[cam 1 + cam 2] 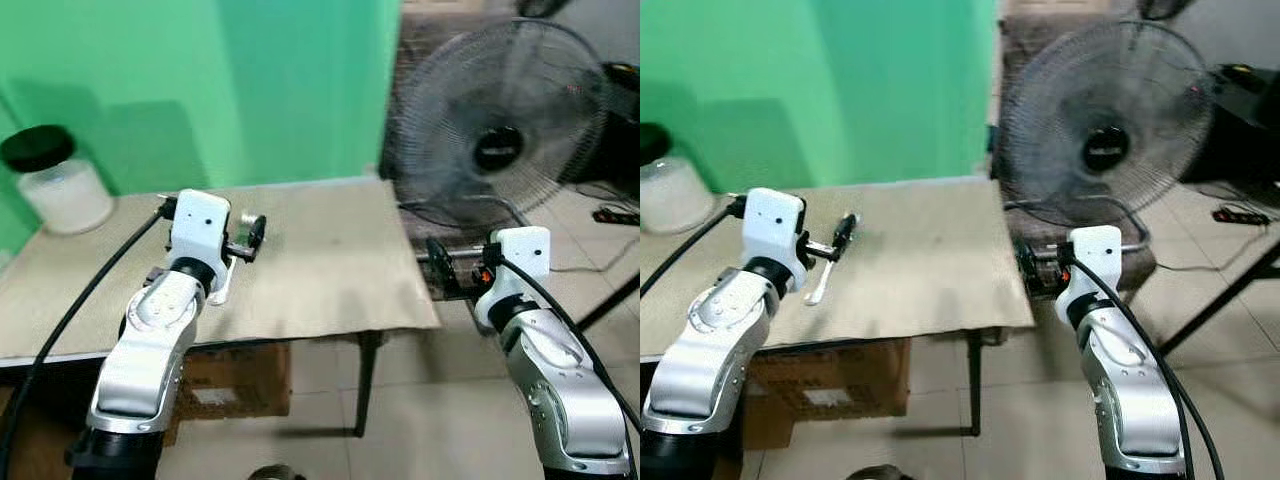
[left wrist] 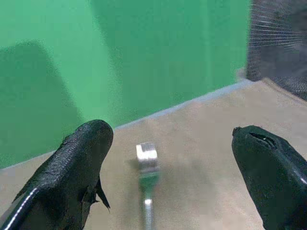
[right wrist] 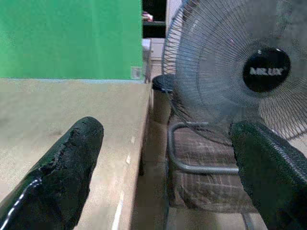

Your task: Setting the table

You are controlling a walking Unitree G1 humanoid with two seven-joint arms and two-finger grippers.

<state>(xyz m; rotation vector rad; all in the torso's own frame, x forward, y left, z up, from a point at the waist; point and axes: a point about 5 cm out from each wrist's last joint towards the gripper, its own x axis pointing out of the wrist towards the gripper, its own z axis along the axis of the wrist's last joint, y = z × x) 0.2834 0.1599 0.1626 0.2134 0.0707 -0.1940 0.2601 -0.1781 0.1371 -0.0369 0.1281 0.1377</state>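
Note:
A silver utensil [image 1: 820, 283] lies on the beige-covered table [image 1: 330, 270], its tined end [image 2: 146, 157] pointing toward the green wall. My left gripper [image 1: 245, 238] hovers well above it and is open, with the utensil lying between the two black fingers [image 2: 81, 158] in the left wrist view, untouched. My right gripper [image 1: 445, 270] is open and holds nothing. It hangs off the table's right edge, higher than the tabletop, in front of the fan.
A white jar with a black lid [image 1: 55, 180] stands at the table's far left corner. A large standing fan [image 1: 500, 130] is right of the table, by a plaid seat [image 3: 206, 187]. A cardboard box [image 1: 230, 380] sits under the table.

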